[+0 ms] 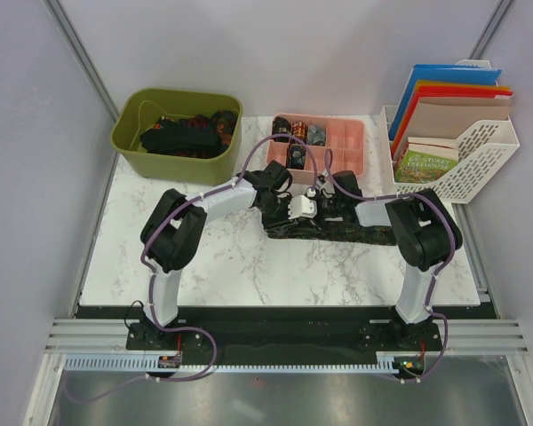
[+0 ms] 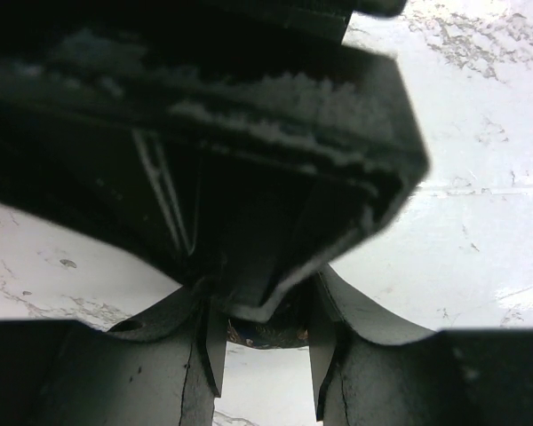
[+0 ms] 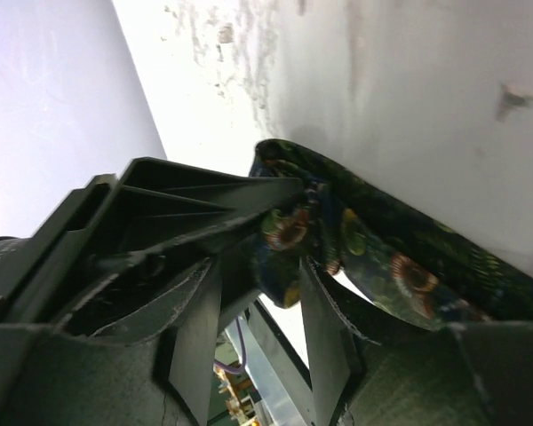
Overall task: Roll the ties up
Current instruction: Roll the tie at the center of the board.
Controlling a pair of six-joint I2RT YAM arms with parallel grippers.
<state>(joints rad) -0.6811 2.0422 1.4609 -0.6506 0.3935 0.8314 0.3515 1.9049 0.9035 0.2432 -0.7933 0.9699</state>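
Note:
A dark patterned tie (image 1: 360,233) lies flat across the middle of the marble table (image 1: 231,266). Its left end is bunched up where both grippers meet. My left gripper (image 1: 313,211) is closed on a small wad of the tie (image 2: 266,334), which fills the gap between its fingers (image 2: 210,351). My right gripper (image 1: 332,208) straddles the same bunched end (image 3: 284,253). The fabric touches its right finger (image 3: 324,337) but stands off the left one, so it reads as open. The other gripper's black body fills the top of the left wrist view and comes in from the left in the right wrist view.
A green bin (image 1: 129,142) at the back left holds several loose ties. A pink compartment tray (image 1: 346,146) at the back middle holds rolled ties. A white file rack (image 1: 480,155) with folders and a book stands at the back right.

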